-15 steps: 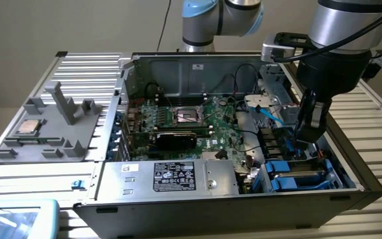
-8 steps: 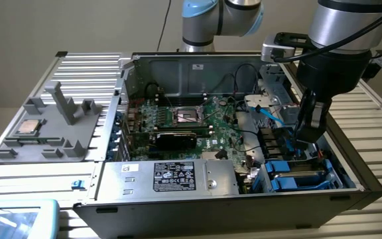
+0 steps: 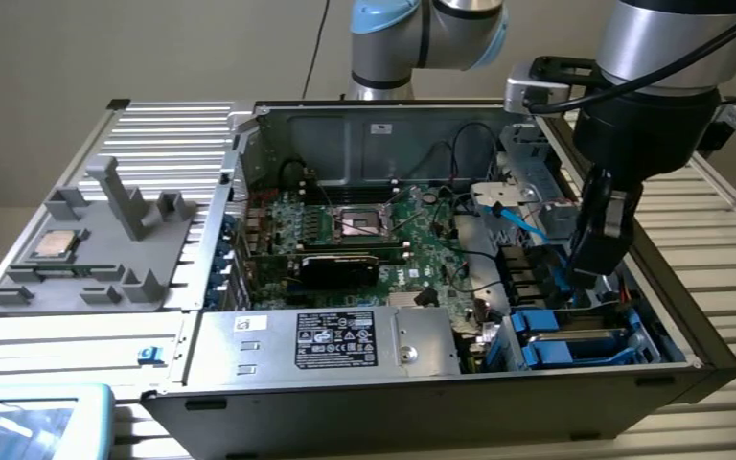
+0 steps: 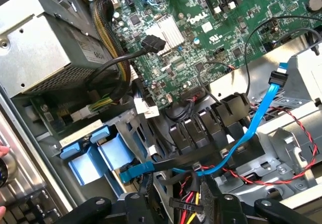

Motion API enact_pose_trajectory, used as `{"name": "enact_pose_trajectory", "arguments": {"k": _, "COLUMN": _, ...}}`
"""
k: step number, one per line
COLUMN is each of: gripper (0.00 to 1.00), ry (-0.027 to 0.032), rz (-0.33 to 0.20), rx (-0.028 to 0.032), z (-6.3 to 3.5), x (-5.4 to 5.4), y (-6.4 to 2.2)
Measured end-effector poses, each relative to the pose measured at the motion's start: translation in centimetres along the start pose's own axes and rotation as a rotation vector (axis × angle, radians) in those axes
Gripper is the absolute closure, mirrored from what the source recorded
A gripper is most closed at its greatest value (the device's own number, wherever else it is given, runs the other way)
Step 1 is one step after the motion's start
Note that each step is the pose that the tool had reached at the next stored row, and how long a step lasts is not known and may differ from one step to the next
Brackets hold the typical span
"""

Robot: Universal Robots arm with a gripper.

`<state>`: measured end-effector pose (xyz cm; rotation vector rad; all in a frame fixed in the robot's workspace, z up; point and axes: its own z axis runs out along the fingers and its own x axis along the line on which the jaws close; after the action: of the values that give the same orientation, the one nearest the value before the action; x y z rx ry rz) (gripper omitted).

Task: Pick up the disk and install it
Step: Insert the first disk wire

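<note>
Claw (image 3: pixel 589 270) state unclear, over computer case (image 3: pixel 381 129), disk (image 3: pixel 573 347) in bay, slatted metal table (image 3: pixel 726 297)

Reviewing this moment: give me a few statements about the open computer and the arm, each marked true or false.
1. The small square silver CPU chip lies on the grey plastic fixture beside the case. True.
2. The gripper hangs above that fixture. False: it is above the drive-bay side of the open black computer case, at the exterior view's right.
3. The large silver box with a black label sits inside the case. True.
4. The bright blue plastic carrier lies outside the case. False: it sits in the bay inside the case.
</note>
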<state>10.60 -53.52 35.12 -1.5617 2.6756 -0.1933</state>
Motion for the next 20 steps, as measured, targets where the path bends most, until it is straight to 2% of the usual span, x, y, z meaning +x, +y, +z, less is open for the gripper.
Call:
{"name": "enact_pose_trajectory", "arguments": {"k": 3, "gripper": 0.49, "ry": -0.0045, "rz": 0.001, "rx": 0.0077, "z": -0.85, "x": 0.0, "y": -0.09}}
{"name": "enact_pose_trajectory", "arguments": {"k": 9, "gripper": 0.49, "ry": -0.0085, "rz": 0.001, "rx": 0.0150, "z": -3.18, "x": 0.0, "y": -0.40}}
{"name": "enact_pose_trajectory", "arguments": {"k": 15, "gripper": 0.49, "ry": -0.0088, "rz": 0.002, "rx": 0.0152, "z": -5.42, "x": 0.6, "y": -0.96}}
{"name": "enact_pose_trajectory", "arguments": {"k": 20, "gripper": 0.49, "ry": -0.0110, "rz": 0.002, "rx": 0.0138, "z": -5.56, "x": 1.2, "y": -1.35}}
